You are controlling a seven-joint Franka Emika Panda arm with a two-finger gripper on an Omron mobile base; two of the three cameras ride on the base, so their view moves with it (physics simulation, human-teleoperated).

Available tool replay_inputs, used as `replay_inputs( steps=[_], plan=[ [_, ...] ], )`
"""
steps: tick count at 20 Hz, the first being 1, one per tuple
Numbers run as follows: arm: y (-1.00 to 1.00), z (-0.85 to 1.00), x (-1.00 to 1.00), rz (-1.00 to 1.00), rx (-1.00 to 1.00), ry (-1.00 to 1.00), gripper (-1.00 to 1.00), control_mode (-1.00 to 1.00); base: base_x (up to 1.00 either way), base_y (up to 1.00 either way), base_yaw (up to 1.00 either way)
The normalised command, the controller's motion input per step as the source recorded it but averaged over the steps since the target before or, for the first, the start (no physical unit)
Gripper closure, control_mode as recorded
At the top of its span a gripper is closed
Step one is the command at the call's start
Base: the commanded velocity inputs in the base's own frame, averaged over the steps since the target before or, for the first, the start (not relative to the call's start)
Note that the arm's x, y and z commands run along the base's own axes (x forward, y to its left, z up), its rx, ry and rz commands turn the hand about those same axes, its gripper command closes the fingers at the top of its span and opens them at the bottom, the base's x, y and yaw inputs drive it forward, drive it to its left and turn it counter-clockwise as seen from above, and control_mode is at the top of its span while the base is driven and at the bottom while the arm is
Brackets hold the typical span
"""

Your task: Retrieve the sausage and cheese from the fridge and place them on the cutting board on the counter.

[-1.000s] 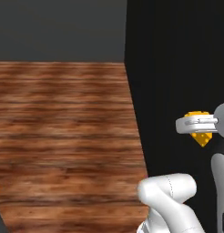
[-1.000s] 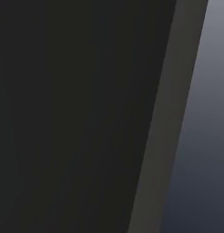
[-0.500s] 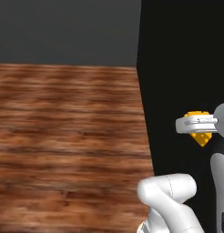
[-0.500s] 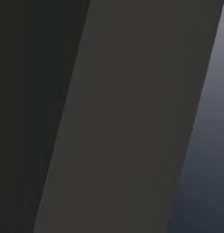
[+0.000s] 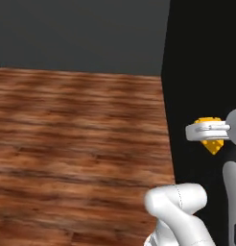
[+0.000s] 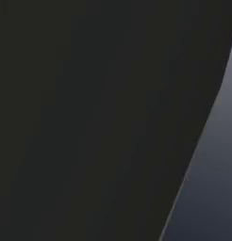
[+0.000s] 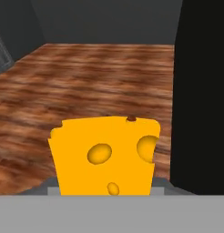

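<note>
Between the gripper (image 5: 209, 131) jaws we carry the cheese (image 7: 104, 155), probably light and stiff; holding its flat sides looks safest.

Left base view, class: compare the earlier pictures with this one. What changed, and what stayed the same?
The whole scene slid rightward: the black fridge edge shifted right and more wooden floor shows, so the base, not the things, moved. Nothing was let go. The claw stays shut on the cheese, at the same spot in the picture.
</note>
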Motion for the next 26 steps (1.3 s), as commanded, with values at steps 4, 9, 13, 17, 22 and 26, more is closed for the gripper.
replay_inputs(
  steps=[4, 9, 13, 17, 22, 26],
  plan=[
    [0.0, 0.0, 0.0, 0.0, 0.0, 0.0, 1.0, 1.0, 0.58, 0.31, 0.69],
    [0.0, 0.0, 0.0, 0.0, 0.0, 0.0, 1.0, 1.0, 0.4, 0.27, 0.85],
    [0.0, 0.0, 0.0, 0.0, 0.0, 0.0, 1.0, 1.0, 0.77, 0.23, 0.77],
    [0.0, 0.0, 0.0, 0.0, 0.0, 0.0, 1.0, 1.0, 1.0, 0.17, 0.6],
    [0.0, 0.0, 0.0, 0.0, 0.0, 0.0, 1.0, 1.0, 1.0, 0.01, 0.19],
    [0.0, 0.0, 0.0, 0.0, 0.0, 0.0, 1.0, 1.0, 1.0, -0.05, 0.04]
  ],
)
